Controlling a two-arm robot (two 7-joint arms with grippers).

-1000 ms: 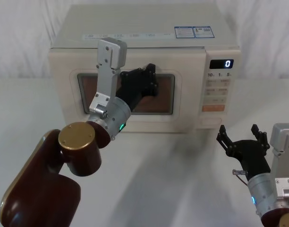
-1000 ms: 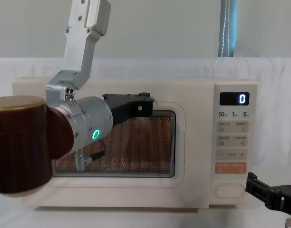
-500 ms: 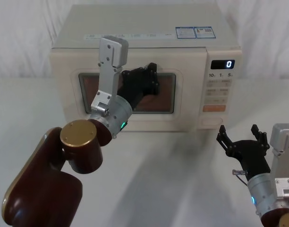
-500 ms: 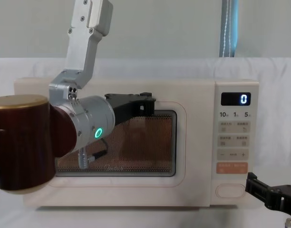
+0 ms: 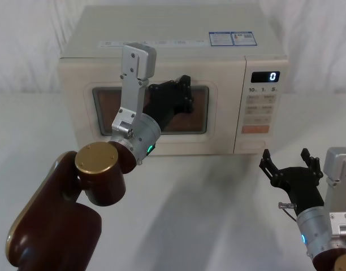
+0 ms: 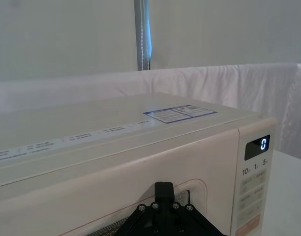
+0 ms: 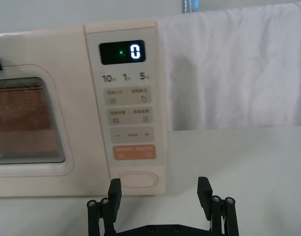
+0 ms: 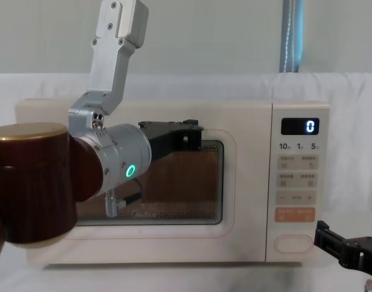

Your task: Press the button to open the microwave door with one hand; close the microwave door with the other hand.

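Left hand [image 5: 181, 96] grip unclear, pushed microwave door [image 8: 228, 182] nearer flush | right hand [image 5: 290, 169] open, parked unmoved

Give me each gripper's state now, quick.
Left gripper: at the microwave door, fingers cannot be told.
Right gripper: open, holding nothing.

Head view looks down from above; chest view faces the microwave [image 8: 174, 182] front, close, keypad [image 7: 128, 128] at 3 o'clock; left wrist view looks across its top, right wrist view faces the keypad.
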